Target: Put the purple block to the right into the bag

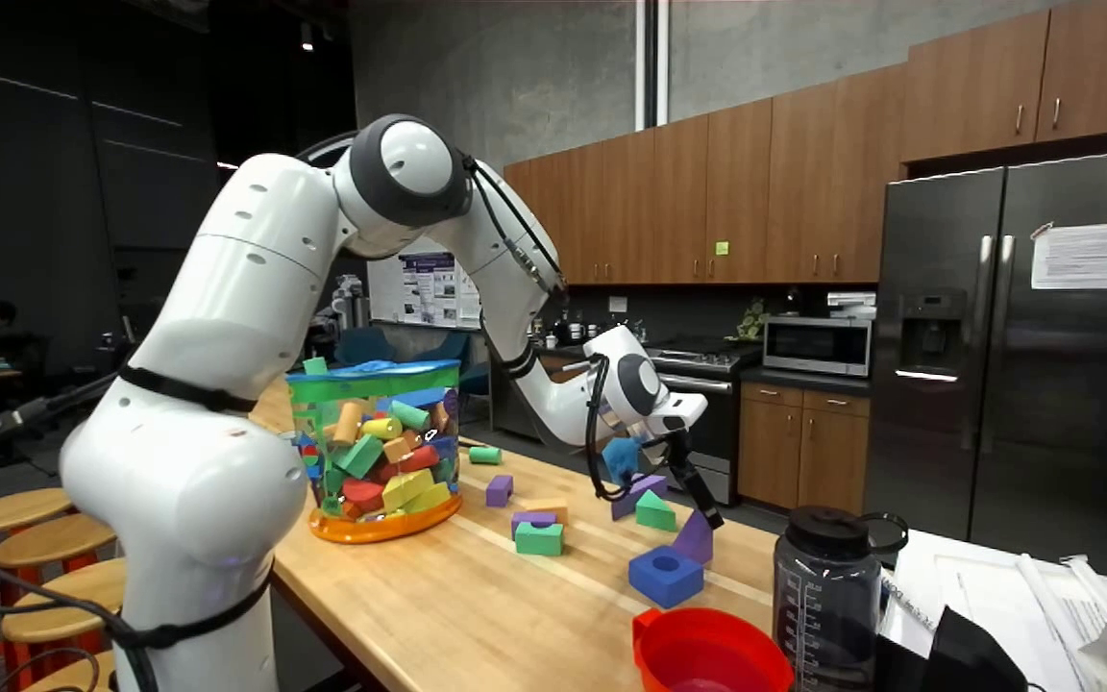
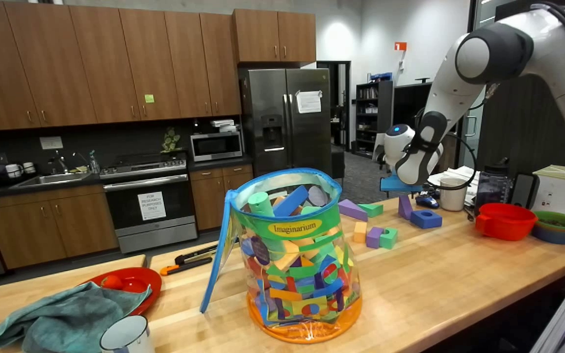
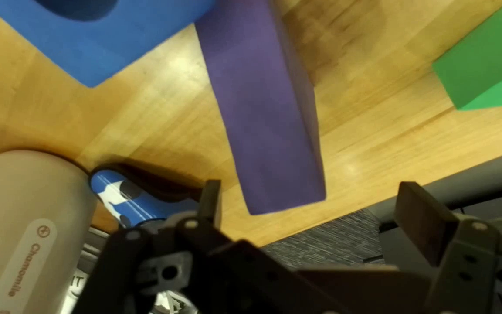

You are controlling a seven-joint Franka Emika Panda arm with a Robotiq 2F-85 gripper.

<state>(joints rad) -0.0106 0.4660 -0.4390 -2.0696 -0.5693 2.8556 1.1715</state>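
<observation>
your fingers [image 3: 427,222] are parted wide, leaving the gripper [image 3: 310,196] released. in the gap, nearer one finger than the other, the wrist view shows the end of the purple block [image 3: 268,131], a long wedge resting on the wooden table [image 3: 364,148]. whether a finger touches it, you cannot tell; in an exterior view, a black fingertip [image 1: 706,506] overlaps the wedge's upper part.

just beside the wedge sits the larger blue block [image 3: 94,43], with a round hole in its top. on the wedge's other side, apart from it, is a green block [image 3: 490,61]. toward the lower left of the wrist view you have a beige cylinder [image 3: 15,209] lettered "chamomile", and next to it a small blue-and-white object [image 3: 146,205], partly hidden and hard to name.

farther out, in both exterior views, more loose blocks [image 2: 374,237] in green, purple and orange lie on the table between the wedge and the bag [image 2: 295,228]. the bag stands upright, well apart from your fingers: see-through walls, a green band near the top, an orange base, and a blue-edged lid flap folded down at its side. many-coloured blocks [image 2: 290,200] fill it up to the rim, while the purple block lies outside. past the blue block, away from the bag, a red bowl [image 2: 508,228] sits on the table, near a dark water bottle [image 1: 827,596].
</observation>
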